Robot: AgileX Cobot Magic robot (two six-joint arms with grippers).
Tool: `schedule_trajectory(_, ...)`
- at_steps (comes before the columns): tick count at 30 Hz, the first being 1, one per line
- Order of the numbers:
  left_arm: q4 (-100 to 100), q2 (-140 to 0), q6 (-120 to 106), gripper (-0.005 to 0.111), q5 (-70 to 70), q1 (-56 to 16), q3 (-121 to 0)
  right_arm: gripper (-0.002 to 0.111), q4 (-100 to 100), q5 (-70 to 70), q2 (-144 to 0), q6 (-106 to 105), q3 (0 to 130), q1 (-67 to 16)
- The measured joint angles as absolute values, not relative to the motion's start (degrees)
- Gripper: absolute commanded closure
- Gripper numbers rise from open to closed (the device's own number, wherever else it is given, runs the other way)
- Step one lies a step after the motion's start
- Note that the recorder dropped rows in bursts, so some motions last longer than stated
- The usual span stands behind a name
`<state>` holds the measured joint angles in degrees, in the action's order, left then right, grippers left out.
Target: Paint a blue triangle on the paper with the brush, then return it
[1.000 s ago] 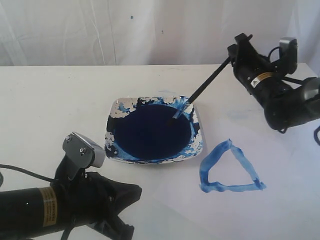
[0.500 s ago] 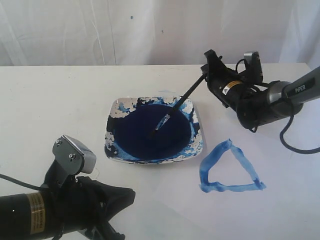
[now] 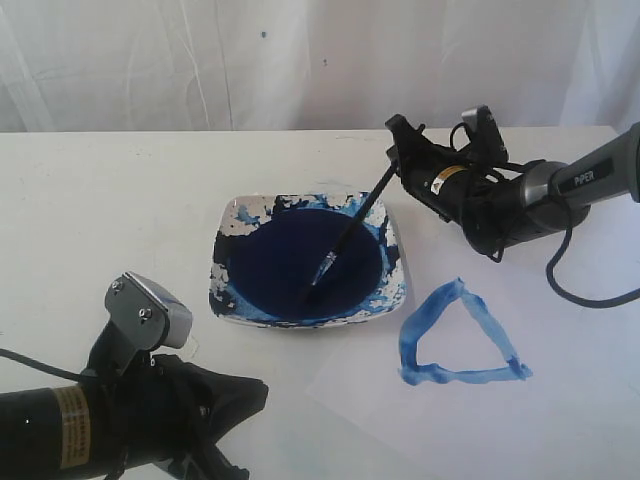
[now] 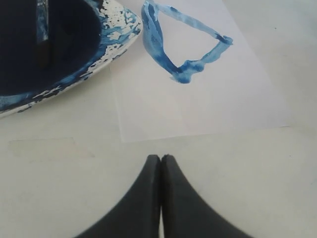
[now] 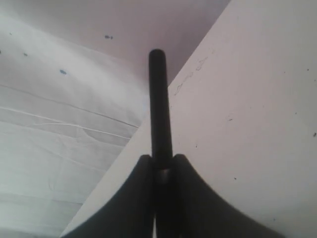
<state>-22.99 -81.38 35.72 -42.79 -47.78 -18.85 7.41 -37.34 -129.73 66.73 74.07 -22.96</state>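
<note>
Nearest: left gripper closed tip to tip on nothing, poised above the bare table just short of the paper. On the left arm behind it, a yellow sticker with print too small to read; the arm itself cut off by the frame's lower corner. Next out, on the paper, the blue triangle, a closed outline of uneven strokes, beside the square dish but not touching it. Inside the dish, a dark navy pool of paint, the rim smeared blue and black. Slanting across the dish's far right corner, the brush, bristle end down in the pool and hard to tell from the dark paint. Upper end of its black handle pinched between the narrow jaws of the right gripper, stub poking out past the fingers. Farther right, "PIPER" in white on the grey arm link; a small yellow label near the wrist, unreadable. Arm clipped by the right edge. Farthest, a creased white backdrop.
</note>
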Motion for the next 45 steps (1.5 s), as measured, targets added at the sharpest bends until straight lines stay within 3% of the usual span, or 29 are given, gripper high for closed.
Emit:
schedule_trajectory(2, -23.0, -81.4, 35.7, 0.107, -42.8, -47.8, -18.8, 0.066, 7.4, -37.3, -129.7, 66.6, 74.1, -23.0)
schedule_trajectory(7, -23.0, -81.4, 35.7, 0.107, -42.7, -47.8, -18.8, 0.051, 7.9, -37.4, -129.7, 65.3, 74.1, -23.0)
schedule_trajectory(16, -22.9, -81.4, 35.7, 0.107, -42.7, -47.8, -18.8, 0.049, 15.2, -38.3, -126.4, 58.0, 73.6, -23.0)
schedule_trajectory(21, -22.1, -81.4, 35.6, 0.107, -42.7, -47.8, -18.8, 0.050, 16.2, -31.8, -124.2, 57.6, 73.2, -23.0)
schedule_trajectory(34, -12.7, -80.6, 28.6, 0.107, -42.6, -47.8, -18.8, 0.066, 32.2, -20.7, -107.8, 51.6, 65.1, -22.1)
schedule_trajectory(45, 13.5, -72.7, 4.8, 0.107, -52.3, -47.8, -11.9, 0.103, 32.4, -28.6, -77.8, 38.2, 34.6, -18.3)
